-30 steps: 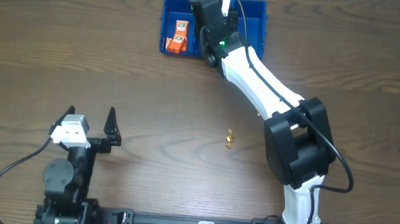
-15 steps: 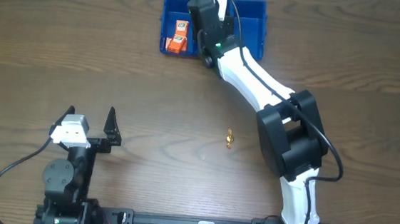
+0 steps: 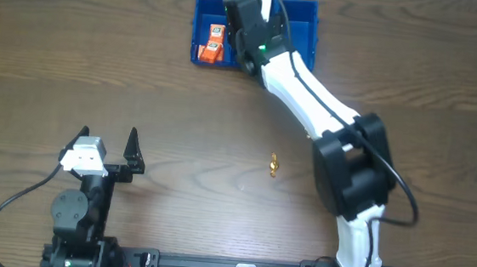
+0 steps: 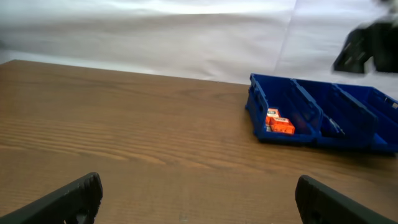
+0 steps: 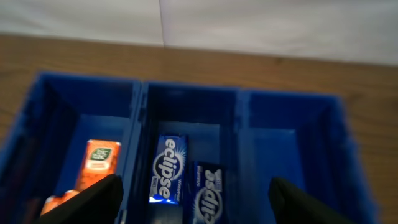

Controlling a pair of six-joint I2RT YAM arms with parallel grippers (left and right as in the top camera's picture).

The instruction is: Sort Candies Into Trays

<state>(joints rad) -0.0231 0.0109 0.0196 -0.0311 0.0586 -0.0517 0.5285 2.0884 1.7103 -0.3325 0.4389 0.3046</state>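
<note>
Right hand (image 5: 199, 200) spread above blue packs (image 5: 168, 169); tray (image 5: 286, 99)'s middle compartment.

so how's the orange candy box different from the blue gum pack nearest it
The orange candy box lies in the tray's end compartment, the blue gum pack in the middle one. The pack is dark blue and looks longer than the orange box. Both lie flat.

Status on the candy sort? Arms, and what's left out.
Left gripper by its base, jaws open, empty. Right gripper over blue tray, jaws open, empty. One small gold candy loose mid-table, another mostly hidden under the right arm.
</note>
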